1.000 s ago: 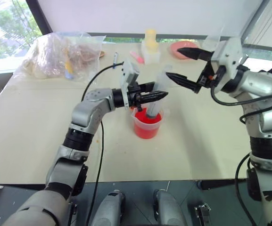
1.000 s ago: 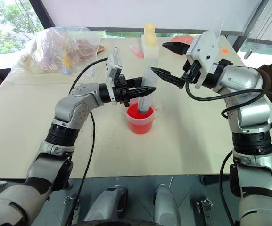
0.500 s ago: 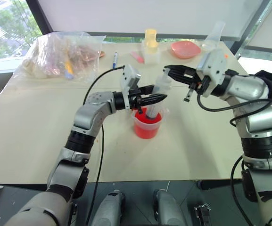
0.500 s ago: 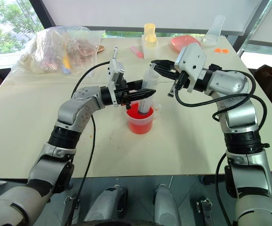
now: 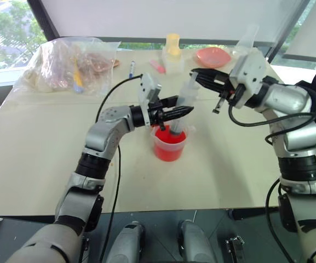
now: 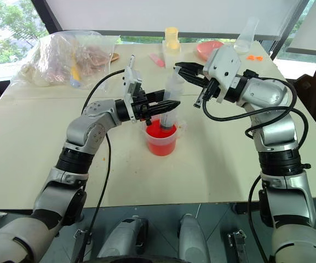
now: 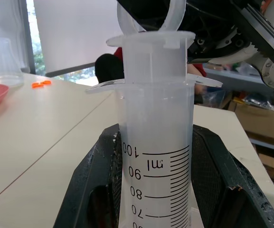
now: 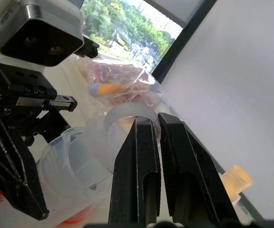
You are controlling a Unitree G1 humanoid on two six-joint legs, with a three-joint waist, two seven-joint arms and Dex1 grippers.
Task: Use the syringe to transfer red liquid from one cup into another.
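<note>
While the large clear plastic syringe point(image 5: 181, 112) with black graduation marks stands nearly upright, its lower end is dipped in the red liquid point(image 5: 168, 148) of the wide clear plastic cup point(image 6: 161, 141), which sits mid-table. The left gripper point(image 6: 167, 105) is pressed around the barrel from the side, seemingly to keep it steady over the cup. The right gripper point(image 5: 197, 76) comes in from the other side with its fingers point(image 8: 148, 156) pinched on the ring at the top of the white plunger point(image 8: 122, 118), a hold that suits drawing the plunger up to fill the barrel. In the left wrist view the plunger looks nearly fully in, so drawing has apparently hardly begun. Farther back on the pale table point(image 5: 26, 142) lie a crumpled clear plastic bag point(image 5: 73, 63) and a pink dish point(image 5: 212, 56).
</note>
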